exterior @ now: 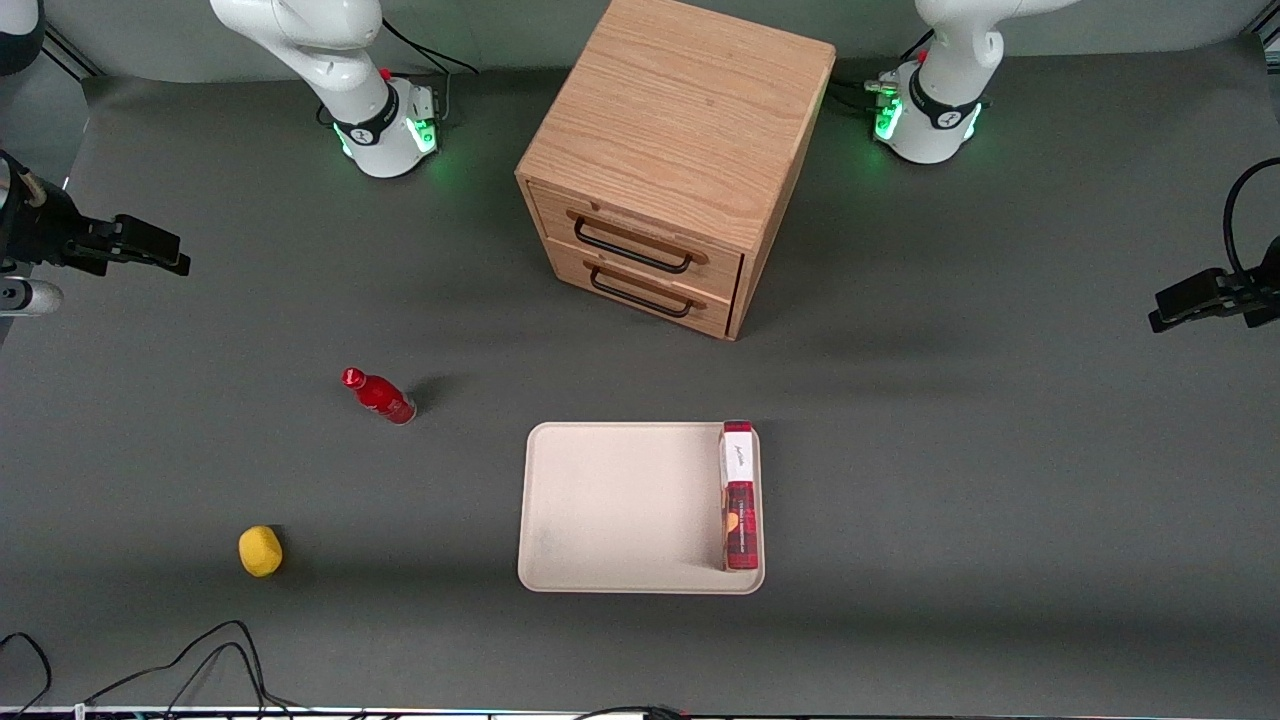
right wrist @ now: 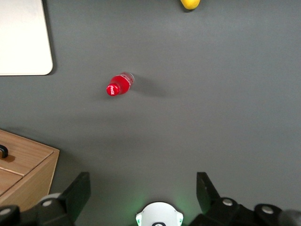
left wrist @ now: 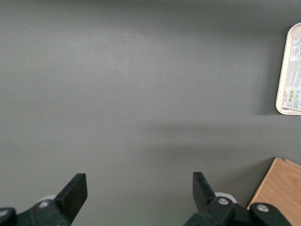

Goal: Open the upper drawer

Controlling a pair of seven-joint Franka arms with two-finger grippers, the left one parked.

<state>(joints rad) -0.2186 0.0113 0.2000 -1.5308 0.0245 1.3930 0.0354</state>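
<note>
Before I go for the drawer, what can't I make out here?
- Upper drawer contents: front view, hidden by its shut front.
- Cabinet: right wrist view, the edge cuts off all but a corner.
- Box on tray: print too small.
- Gripper, open, high above the table's working-arm end: its arm is cropped in the front view.

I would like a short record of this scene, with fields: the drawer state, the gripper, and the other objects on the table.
upper drawer: closed, flush with the lower drawer
gripper: open, high above the table at the working arm's end, holding nothing
tray: nearer the front camera than the cabinet
box: in the tray, along its edge
red bottle: standing on the table
yellow object: on the table, nearer the camera than the bottle
</note>
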